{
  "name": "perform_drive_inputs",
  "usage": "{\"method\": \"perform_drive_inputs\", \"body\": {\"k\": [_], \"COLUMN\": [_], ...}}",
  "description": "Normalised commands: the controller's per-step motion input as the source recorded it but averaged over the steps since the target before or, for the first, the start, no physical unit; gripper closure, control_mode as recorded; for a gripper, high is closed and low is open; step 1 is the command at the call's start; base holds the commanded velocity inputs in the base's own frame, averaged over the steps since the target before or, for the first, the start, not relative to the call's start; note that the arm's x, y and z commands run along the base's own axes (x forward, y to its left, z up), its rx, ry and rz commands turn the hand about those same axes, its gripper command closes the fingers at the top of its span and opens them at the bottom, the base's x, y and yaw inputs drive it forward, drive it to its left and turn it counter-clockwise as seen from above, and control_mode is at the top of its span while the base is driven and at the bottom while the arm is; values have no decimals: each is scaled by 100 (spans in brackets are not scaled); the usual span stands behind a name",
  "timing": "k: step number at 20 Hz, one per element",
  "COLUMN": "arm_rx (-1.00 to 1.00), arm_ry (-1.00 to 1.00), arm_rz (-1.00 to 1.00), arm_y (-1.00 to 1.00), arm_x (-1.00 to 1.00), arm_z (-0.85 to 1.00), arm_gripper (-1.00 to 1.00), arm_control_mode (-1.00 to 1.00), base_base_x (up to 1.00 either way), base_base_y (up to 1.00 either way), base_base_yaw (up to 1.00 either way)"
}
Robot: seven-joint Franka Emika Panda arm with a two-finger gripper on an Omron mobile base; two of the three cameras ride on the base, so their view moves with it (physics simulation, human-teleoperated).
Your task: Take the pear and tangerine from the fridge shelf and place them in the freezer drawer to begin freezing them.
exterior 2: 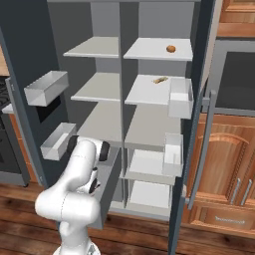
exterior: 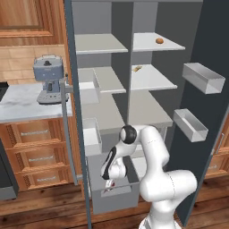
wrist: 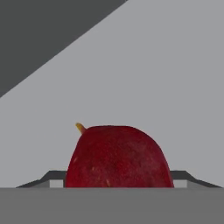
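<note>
the tangerine (exterior: 159,40) is seen on the top right fridge shelf (exterior: 172,45); a tan scrap (exterior: 137,68) is seen on the shelf below (exterior: 154,80).

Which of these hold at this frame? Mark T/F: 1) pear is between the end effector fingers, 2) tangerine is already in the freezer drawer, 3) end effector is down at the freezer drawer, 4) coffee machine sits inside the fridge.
1) The pear is between the end effector fingers. True: the hand view shows it filling the gap between the tips.
2) The tangerine is in the freezer drawer. False: it sits on the top right fridge shelf.
3) The end effector is down at the freezer drawer. True: the arm reaches into the open drawer.
4) The coffee machine sits inside the fridge. False: it stands on the counter left of the fridge.
</note>
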Motion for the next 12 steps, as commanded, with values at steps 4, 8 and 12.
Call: {"method": "perform_drive_inputs", "body": {"k": [4,8,12], "arm_rx": [0,0,0], "arm_ry": [0,0,-5], "arm_rz": [0,0,0], "arm_y": [0,0,0], "arm_x": [-44,-50,-40], "arm_z": [-43,-37,-13], "arm_gripper": [100,-100,-100], "arm_control_mode": [-100,-100,-100], "base_base_x": [0,0,0], "base_base_y": [0,0,0], "base_base_yaw": [0,0,0]}}
